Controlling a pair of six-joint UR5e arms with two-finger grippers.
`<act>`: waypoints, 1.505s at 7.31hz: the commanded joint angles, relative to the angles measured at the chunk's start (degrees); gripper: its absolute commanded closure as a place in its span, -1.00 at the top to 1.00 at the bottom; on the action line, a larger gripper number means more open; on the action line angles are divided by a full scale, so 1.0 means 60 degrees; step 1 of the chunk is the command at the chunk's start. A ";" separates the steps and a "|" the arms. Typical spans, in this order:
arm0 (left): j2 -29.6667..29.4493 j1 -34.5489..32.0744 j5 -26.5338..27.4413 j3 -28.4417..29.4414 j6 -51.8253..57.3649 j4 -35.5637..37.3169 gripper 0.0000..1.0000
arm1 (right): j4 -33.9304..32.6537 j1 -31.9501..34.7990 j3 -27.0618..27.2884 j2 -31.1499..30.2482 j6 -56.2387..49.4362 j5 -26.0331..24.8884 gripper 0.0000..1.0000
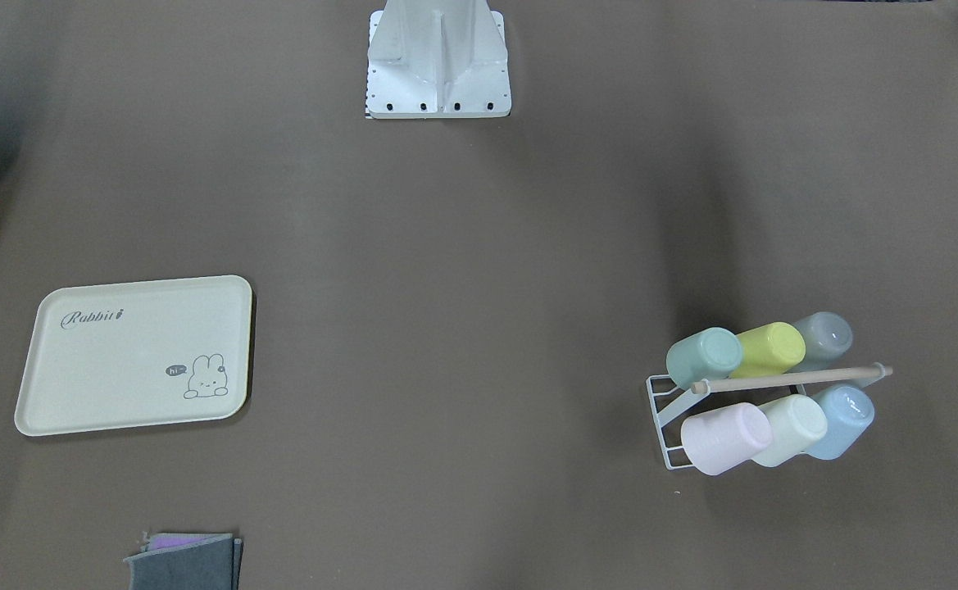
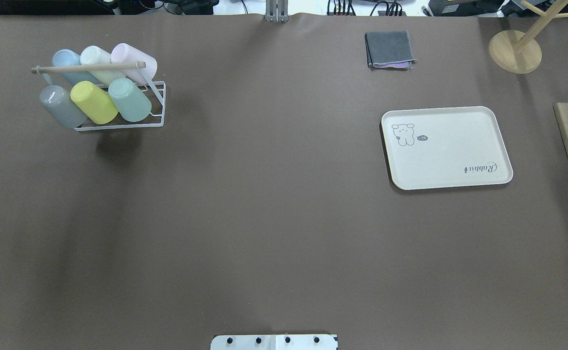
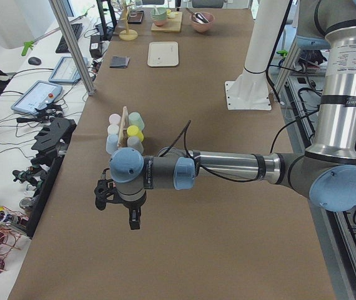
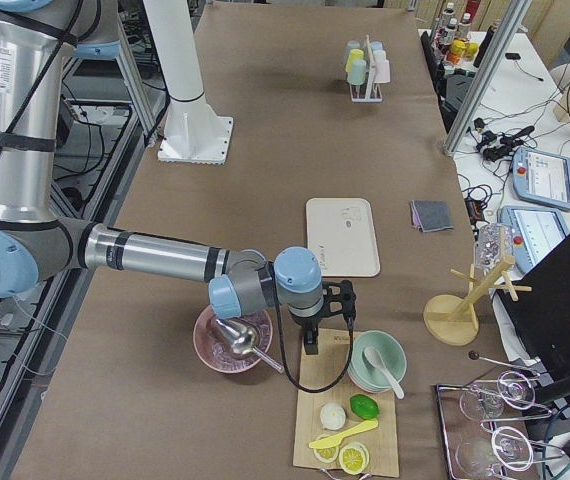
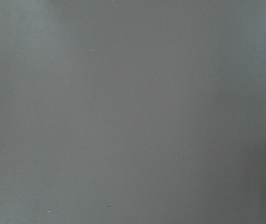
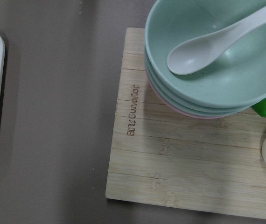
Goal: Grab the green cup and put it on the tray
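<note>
Fingers-wise, can't tell if the left fingers [image 3: 133,219] or right fingers [image 4: 310,340] are released or clenched, and the green cup [image 2: 129,99] sits tilted in the rack [image 2: 118,127] near the counter's far-left corner, just beside the yellow cup [image 2: 94,102], so a sloppy grab could snag that one.

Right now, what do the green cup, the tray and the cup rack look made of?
The green cup is probably plastic: an even sage colour, matte with a soft sheen. The tray is likely plastic or melamine: cream, matte, with printed grey lettering. The rack is thin white-coated wire, seemingly metal, with a tan, wooden-looking rod on top.
</note>
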 commanded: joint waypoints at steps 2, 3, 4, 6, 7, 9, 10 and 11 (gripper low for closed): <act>0.0000 -0.0013 -0.0033 -0.0007 0.0000 -0.0008 0.96 | 0.1100 -0.0196 -0.0192 0.0005 -0.0002 0.0154 1.00; 0.0000 0.0002 -0.0033 0.0007 0.0000 -0.0008 0.96 | 0.1119 -0.0197 -0.0221 -0.0024 -0.0031 0.0110 1.00; 0.0000 -0.0013 -0.0004 -0.0036 0.0000 0.0021 0.96 | 0.1264 -0.0197 -0.0207 -0.0024 -0.0147 -0.0224 1.00; -0.0291 0.0016 0.0025 -0.0081 -0.0087 0.0109 0.96 | 0.0496 -0.0343 -0.0512 0.0310 0.0767 -0.0200 1.00; -0.0481 0.0031 0.0011 -0.0139 -0.0117 0.0124 0.96 | 0.0301 -0.0401 -0.0500 0.0617 0.2196 0.0425 1.00; -0.0790 0.0365 -0.0019 -0.0735 -0.0656 0.0575 0.96 | 0.0401 -0.1218 -0.0470 0.1085 0.2808 0.0623 1.00; -0.0820 0.0760 0.0025 -0.1363 -0.1007 0.1057 0.96 | 0.0416 -0.1672 -0.0485 0.1437 0.3638 0.0622 1.00; -0.0820 0.1097 0.0011 -0.2080 -0.1562 0.1294 0.96 | 0.0474 -0.2155 -0.0499 0.1774 0.4153 0.0492 1.00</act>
